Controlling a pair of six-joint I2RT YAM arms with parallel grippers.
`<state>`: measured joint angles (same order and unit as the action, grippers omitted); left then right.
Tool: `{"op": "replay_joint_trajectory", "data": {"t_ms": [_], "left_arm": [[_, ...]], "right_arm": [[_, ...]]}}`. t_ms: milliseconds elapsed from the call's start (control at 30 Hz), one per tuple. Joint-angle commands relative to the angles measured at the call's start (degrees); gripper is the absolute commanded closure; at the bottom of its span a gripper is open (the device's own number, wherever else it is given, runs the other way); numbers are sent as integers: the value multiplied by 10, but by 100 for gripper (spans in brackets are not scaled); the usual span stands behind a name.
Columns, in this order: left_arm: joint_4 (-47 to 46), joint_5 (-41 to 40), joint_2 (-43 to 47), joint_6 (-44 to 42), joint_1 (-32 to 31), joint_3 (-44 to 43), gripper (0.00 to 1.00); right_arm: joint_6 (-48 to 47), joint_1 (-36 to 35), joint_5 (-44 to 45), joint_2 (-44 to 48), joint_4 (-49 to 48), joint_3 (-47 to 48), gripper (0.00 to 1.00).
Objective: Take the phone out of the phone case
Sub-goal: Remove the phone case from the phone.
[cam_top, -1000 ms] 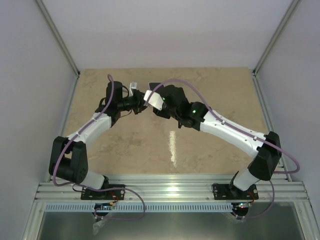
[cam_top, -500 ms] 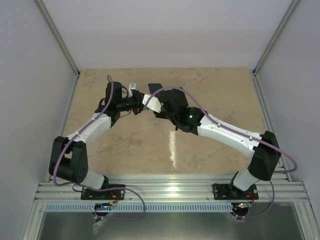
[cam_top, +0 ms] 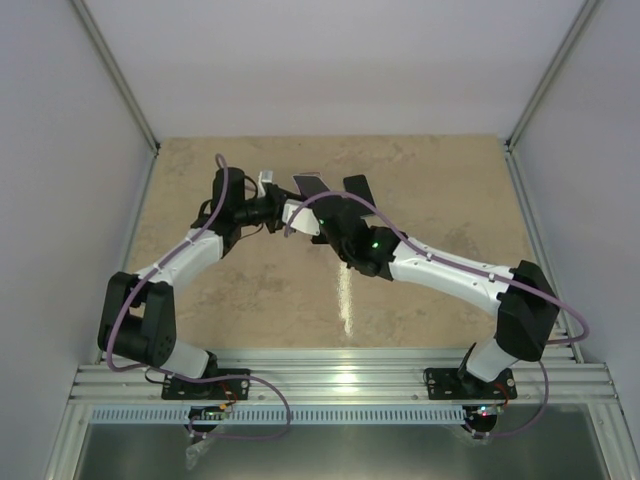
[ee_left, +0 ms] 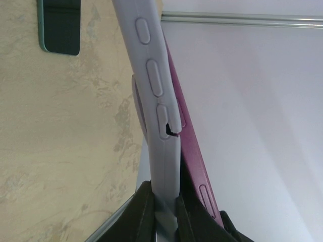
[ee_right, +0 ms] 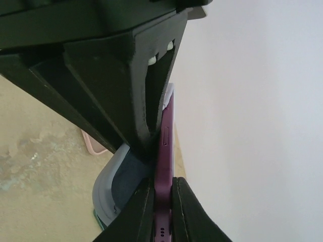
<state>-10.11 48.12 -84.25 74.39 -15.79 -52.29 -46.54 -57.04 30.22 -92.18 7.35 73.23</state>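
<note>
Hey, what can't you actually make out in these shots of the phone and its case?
Left wrist: phone and case show edge-on only, so the screen is unseen; the left gripper covers their lower end.
Left wrist: dark slab, cut off by the top edge, unidentifiable.
Right wrist: pink object, mostly hidden behind the left gripper.
Top external: too small to tell how far the phone is out.

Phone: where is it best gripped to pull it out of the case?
Probably pinch the phone across its flat faces at the end peeled clear of the case, approaching end-on. The left gripper clamps the case; the right gripper holds the phone so.
</note>
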Motion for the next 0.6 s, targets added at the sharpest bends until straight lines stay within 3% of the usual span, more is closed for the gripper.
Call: {"op": "replay_joint_trajectory", "data": {"t_ms": [0,367,567], "left_arm": [[-24,12,18,-28,1,0,100],[149,-115,-10,-200,14,-22,100],[188,-204,-17,-242,35,-25,100]], "right_arm": [[4,-1,21,5,23,26,99],[71,9,-22,60,107,89,99],[106,27,-70,89,148,103,99]]}}
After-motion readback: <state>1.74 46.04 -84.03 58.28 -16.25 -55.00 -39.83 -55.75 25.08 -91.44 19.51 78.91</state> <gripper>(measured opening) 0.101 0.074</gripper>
